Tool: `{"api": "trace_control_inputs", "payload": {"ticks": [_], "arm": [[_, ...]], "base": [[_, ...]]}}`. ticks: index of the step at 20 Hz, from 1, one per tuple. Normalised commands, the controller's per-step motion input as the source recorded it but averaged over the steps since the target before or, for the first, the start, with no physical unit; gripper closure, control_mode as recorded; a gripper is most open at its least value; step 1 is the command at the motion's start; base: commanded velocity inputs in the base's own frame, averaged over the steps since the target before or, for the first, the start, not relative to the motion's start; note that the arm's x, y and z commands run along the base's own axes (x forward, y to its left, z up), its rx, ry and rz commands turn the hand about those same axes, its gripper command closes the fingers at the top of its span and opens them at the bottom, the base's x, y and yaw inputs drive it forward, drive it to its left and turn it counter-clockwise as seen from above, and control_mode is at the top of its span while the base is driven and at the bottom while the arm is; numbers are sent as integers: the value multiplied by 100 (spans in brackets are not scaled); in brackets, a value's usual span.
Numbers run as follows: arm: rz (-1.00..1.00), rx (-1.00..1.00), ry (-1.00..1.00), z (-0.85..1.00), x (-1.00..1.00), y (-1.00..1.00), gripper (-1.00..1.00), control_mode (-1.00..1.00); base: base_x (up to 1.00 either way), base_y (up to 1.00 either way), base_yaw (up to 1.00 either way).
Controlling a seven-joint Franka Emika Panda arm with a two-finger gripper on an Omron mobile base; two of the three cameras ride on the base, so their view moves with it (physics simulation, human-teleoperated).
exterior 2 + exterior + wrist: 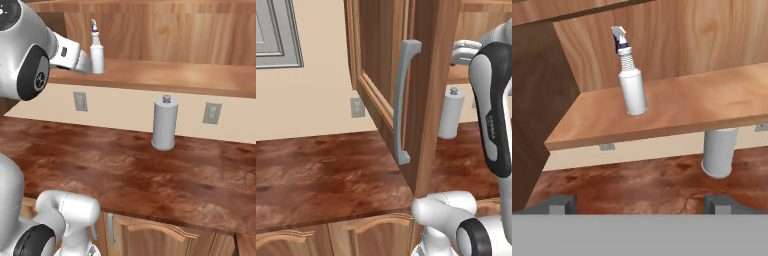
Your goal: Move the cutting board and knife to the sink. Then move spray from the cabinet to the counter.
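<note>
- The spray (632, 82), a white bottle with a white and blue trigger head, stands upright on the cabinet shelf (692, 107), toward the shelf's left end in the hand view, at about 11 o'clock from the middle of that picture.
- In the right base view the spray (96, 52) stands on the same shelf (165, 75) at about 11 o'clock, with the arm's white wrist just beside it on its left; whether they touch I cannot tell.
- The tool (640, 204) is open: its two dark fingertips (559, 204) stand far apart at the bottom corners of the hand view, with nothing between them.
- The tool points at the shelf front from below the spray's level, and the spray is apart from it, up at 12 o'clock from the gap between the tips.
- The arm is raised high: in the left base view its white and black forearm (495, 110) stands nearly upright at 3 o'clock, beside the open cabinet door (383, 75) with its grey handle (404, 100).
- Below the shelf a white paper towel roll (164, 123) stands upright on the reddish-brown worktop (125, 165), at 4 o'clock from the spray.
- Wall outlets (80, 101) sit on the cream wall behind the worktop.
</note>
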Motion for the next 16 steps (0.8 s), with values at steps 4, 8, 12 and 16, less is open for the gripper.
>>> {"api": "trace_control_inputs", "payload": {"ticks": [4, 8, 12, 16], "arm": [[0, 0, 1, 0, 67, 0, -100, -100], [0, -1, 2, 5, 66, 0, -100, -100], [1, -3, 2, 21, 57, 0, -100, -100], [4, -5, 0, 16, 39, 0, -100, -100]], "base": [[0, 0, 0], [0, 0, 0], [0, 0, 0], [0, 0, 0]]}}
